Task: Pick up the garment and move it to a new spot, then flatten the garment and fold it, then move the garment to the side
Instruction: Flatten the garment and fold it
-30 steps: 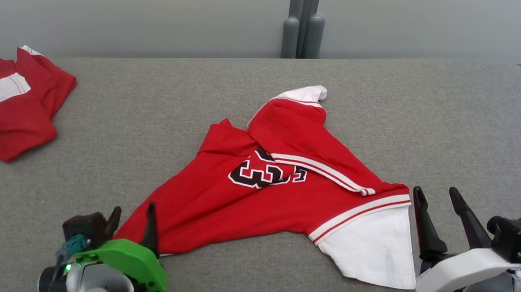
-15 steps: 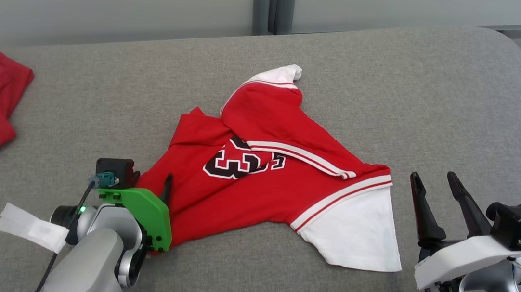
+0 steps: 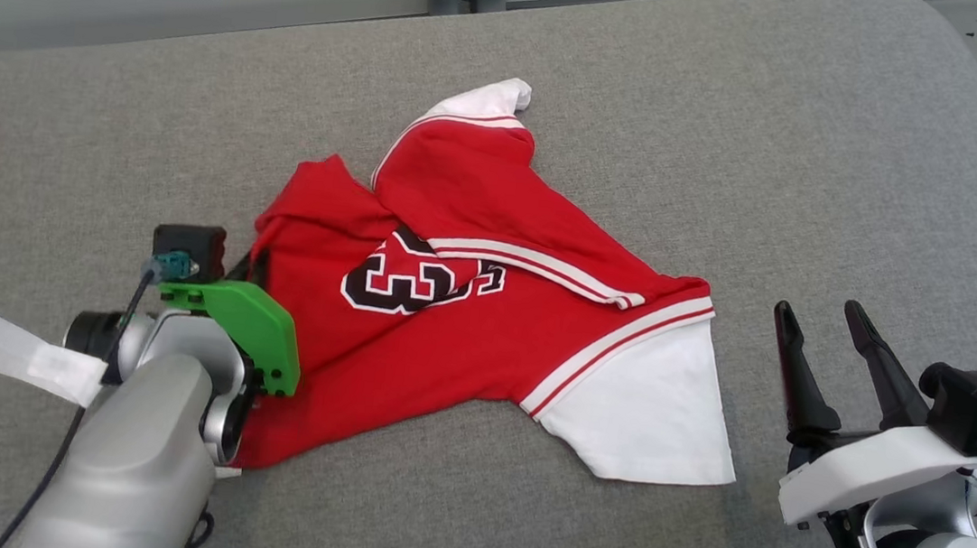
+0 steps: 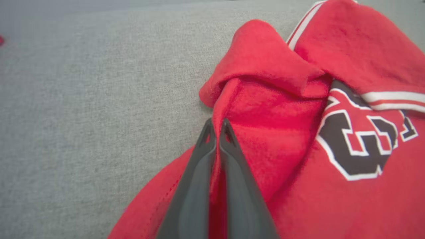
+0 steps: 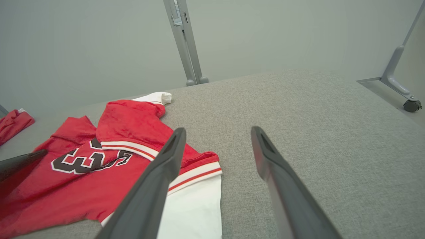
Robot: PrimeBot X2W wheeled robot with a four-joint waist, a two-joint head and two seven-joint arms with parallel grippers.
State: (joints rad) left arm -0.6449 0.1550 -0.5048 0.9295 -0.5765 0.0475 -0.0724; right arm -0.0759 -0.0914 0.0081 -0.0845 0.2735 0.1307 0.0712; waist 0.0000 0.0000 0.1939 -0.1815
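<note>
A red fold of the garment point(image 3: 445, 342) is clamped by the left gripper point(image 4: 216, 128). The right gripper point(image 3: 819, 311) is held spread wide beside it.

The garment point(image 4: 282, 66) was soft matt cloth with a fuzzy nap. The bench point(image 3: 827, 164) wore coarse grey woven cloth. The left pincer point(image 4: 217, 128) looked smooth dark plastic; green cover point(image 3: 251, 326) plastic too.

The red shirt point(image 3: 445, 342) lies rumpled on the grey cushion point(image 3: 827, 164), a black-and-white 33 point(image 3: 415, 280) facing up. One white sleeve point(image 3: 646, 418) spreads flat toward four o'clock; the other sleeve point(image 3: 484, 101) folds over toward twelve. The nine o'clock edge is bunched.
</note>
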